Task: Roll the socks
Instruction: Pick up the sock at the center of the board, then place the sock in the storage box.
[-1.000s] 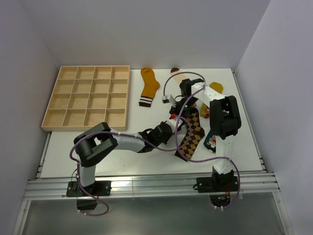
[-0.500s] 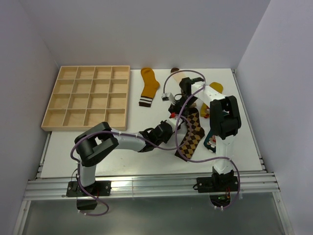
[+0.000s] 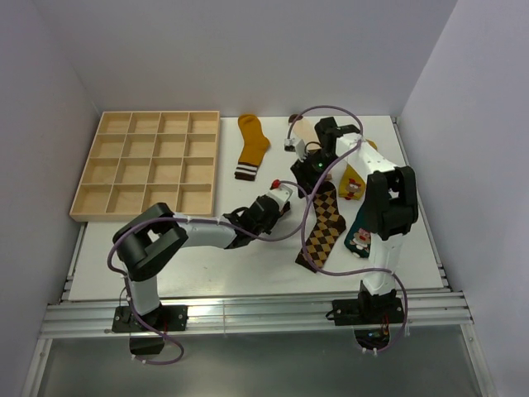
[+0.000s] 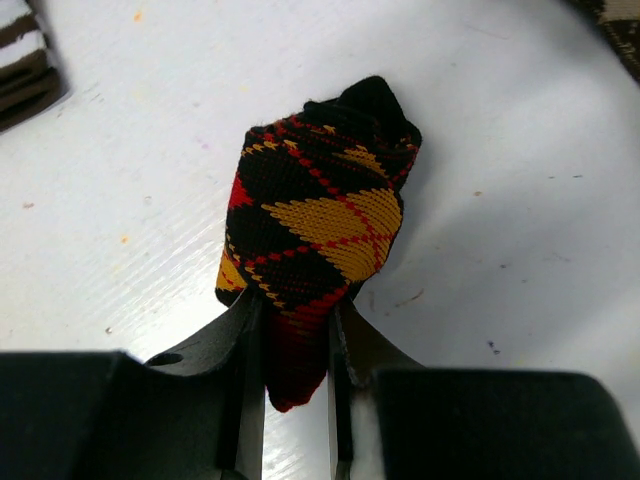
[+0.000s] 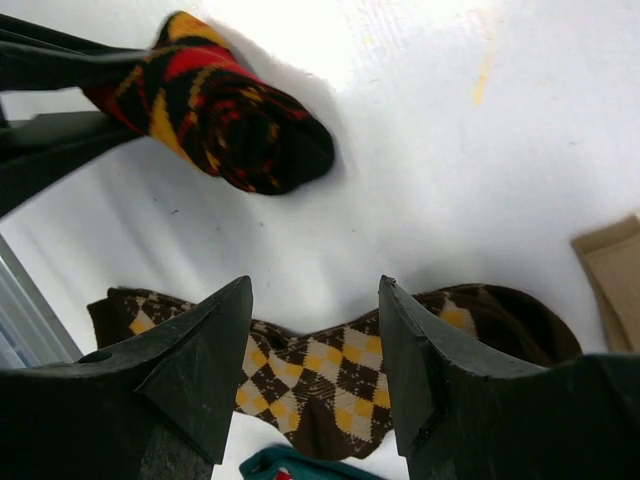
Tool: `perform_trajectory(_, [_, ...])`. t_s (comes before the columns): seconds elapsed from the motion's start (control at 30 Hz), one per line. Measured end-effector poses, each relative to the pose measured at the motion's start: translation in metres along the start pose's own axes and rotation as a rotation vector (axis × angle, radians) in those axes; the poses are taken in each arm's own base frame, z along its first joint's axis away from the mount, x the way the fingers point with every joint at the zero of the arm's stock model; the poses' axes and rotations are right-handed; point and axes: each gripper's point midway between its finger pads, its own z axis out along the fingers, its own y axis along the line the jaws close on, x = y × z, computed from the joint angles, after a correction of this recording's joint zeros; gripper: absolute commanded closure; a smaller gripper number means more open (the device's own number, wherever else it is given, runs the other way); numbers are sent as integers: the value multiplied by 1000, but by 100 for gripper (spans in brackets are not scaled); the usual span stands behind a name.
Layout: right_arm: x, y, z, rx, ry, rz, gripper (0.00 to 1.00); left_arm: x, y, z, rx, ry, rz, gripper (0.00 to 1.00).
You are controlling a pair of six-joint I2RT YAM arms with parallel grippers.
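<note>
My left gripper [image 4: 295, 312] is shut on a rolled black, red and yellow argyle sock [image 4: 315, 225], which rests on the white table. In the top view the left gripper [image 3: 279, 198] is at mid-table. My right gripper [image 5: 315, 290] is open and empty above the table. The rolled sock [image 5: 230, 105] lies beyond its fingertips. A flat brown argyle sock [image 5: 340, 375] lies under it, and also shows in the top view [image 3: 322, 227]. The right gripper [image 3: 304, 175] hovers just behind the left one.
A mustard sock with striped cuff [image 3: 250, 145], a cream sock [image 3: 302, 128], a yellow sock [image 3: 354, 178] and a teal sock [image 3: 361, 233] lie on the table. A wooden compartment tray [image 3: 149, 161] stands at the back left.
My left gripper has moved to the left with the rolled sock in it. My right arm has swung back and to the right, away from the rolled sock.
</note>
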Motion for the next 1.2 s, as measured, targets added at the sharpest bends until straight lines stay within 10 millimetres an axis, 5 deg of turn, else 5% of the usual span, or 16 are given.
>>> perform_trajectory(0.27, [0,-12,-5,46,-13,46,40,2,21,-10,-9,26,-66,100])
perform_trajectory(0.73, [-3,-19,-14,70,-31,68,40,-31,68,-36,-75,-17,-224,100])
perform_trajectory(1.03, [-12,-27,-28,102,-65,64,40,-102,146,-69,-201,-189,-395,100])
perform_trajectory(1.2, [-21,-31,-35,124,-85,53,40,-120,220,-81,-356,-237,-474,100])
